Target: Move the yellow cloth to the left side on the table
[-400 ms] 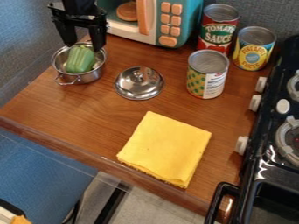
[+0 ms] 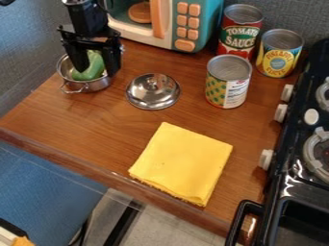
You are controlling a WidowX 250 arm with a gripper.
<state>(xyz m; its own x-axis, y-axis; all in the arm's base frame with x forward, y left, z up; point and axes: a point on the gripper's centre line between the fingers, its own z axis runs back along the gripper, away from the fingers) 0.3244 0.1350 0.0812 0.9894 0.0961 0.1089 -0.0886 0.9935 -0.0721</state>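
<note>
At eleven o'clock from the middle of the view, the black gripper is hanging with its fingers parted over a metal pot that is holding a green object. The metal lid is lying near twelve, and a toy oven is standing beyond it. Three cans are standing between one and two. The folded yellow cloth is lying flat between five and six, while the black stove is sitting around four.

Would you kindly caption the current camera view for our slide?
The black gripper over a metal pot, a yellow cloth lying on the wooden counter.
</note>
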